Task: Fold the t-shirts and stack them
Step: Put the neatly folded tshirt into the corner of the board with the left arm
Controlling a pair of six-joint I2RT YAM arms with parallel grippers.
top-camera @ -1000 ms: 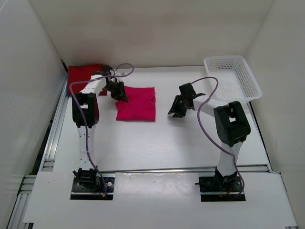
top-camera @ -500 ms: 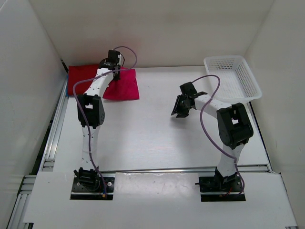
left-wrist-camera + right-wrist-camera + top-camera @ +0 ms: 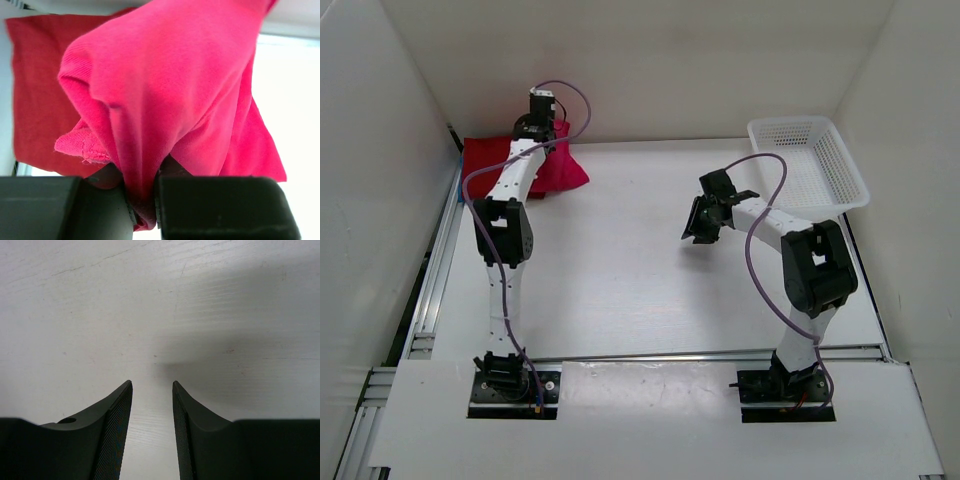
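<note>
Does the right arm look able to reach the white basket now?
Probably yes: the right gripper is open and empty, the basket sits on its side, with only bare table between.

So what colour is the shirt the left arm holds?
Bright pink; the shirt shows best in the left wrist view.

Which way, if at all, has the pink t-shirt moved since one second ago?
Yes. The pink t-shirt has moved left and away, toward the dark red t-shirt, pinched in the left gripper.
</note>
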